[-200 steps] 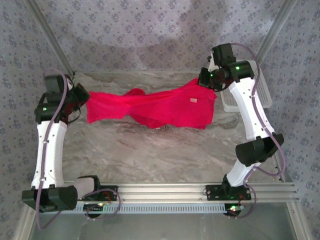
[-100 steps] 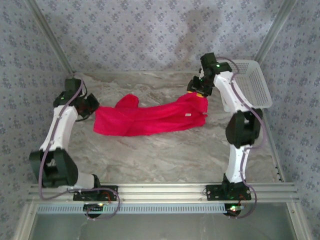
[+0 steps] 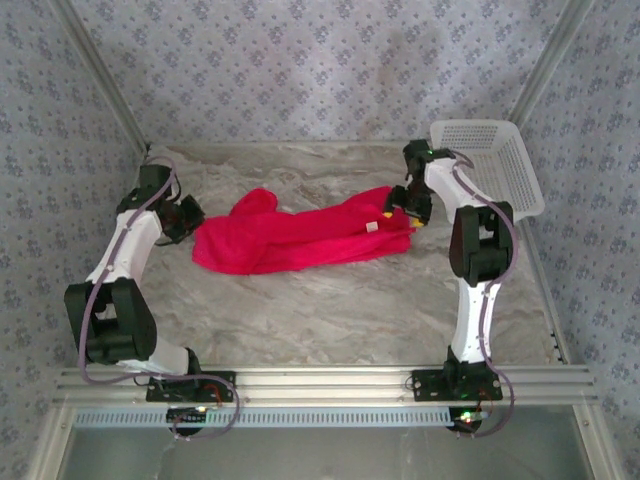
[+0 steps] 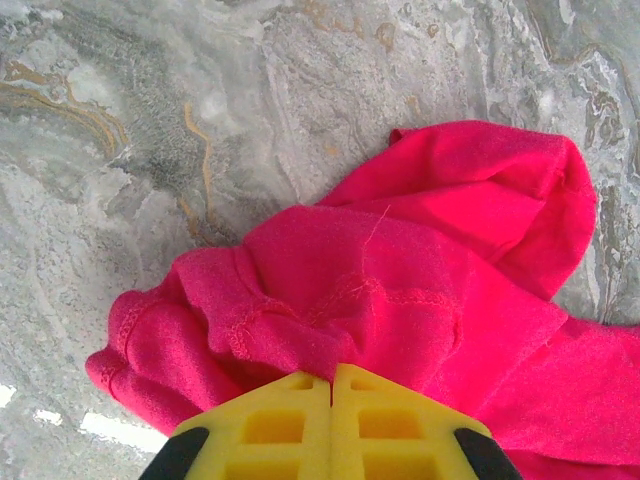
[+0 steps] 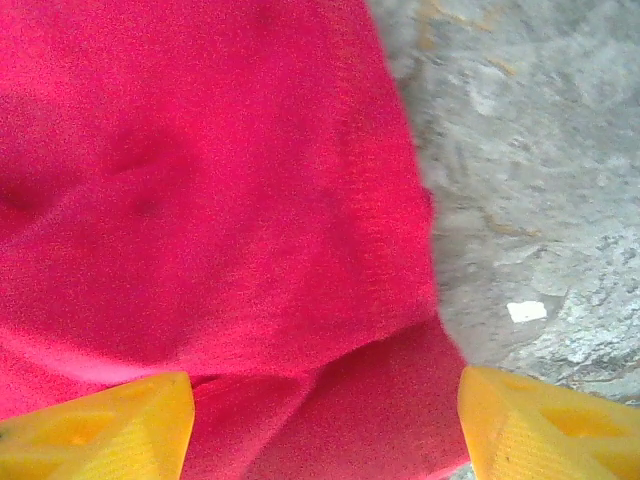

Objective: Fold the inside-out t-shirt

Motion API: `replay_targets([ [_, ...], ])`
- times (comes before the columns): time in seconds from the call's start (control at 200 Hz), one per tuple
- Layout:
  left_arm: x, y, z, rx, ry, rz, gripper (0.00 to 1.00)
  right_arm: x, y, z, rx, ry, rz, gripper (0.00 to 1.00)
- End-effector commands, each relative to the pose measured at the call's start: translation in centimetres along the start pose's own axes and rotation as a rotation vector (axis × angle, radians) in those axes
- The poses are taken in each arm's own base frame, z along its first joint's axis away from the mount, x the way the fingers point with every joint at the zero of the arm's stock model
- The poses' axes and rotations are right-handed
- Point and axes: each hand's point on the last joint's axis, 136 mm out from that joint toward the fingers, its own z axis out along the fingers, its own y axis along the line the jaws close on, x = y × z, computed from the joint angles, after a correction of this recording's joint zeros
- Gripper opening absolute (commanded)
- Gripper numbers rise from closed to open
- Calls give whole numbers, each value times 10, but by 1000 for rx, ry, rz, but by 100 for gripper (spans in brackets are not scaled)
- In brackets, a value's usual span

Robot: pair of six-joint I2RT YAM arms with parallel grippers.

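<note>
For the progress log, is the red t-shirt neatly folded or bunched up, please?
Bunched up: the bright red soft cloth t-shirt lies as a rumpled, uneven strip on the grey marbled table.

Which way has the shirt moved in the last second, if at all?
Yes. The shirt has bunched inward and shifted toward the near rail; its right edge now sits further left of the basket.

The near table (image 3: 330, 320) lies open to me; the shirt (image 3: 300, 240) spans the far middle, and the basket (image 3: 500, 165) blocks the far right corner.
</note>
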Motion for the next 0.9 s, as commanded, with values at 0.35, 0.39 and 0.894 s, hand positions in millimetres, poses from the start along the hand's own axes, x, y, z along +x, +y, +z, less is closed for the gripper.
replay_targets([
  [0.35,5,-3,-10,37,-1,0,0,-11,4,4,-83,-23,10,24],
  [0.39,5,-3,-11,36,-5,1,0,-12,5,1,-85,-28,7,14],
  [0.894,-64,-72,-92,181,-154,35,0,-56,55,-182,-313,-403,-14,0],
])
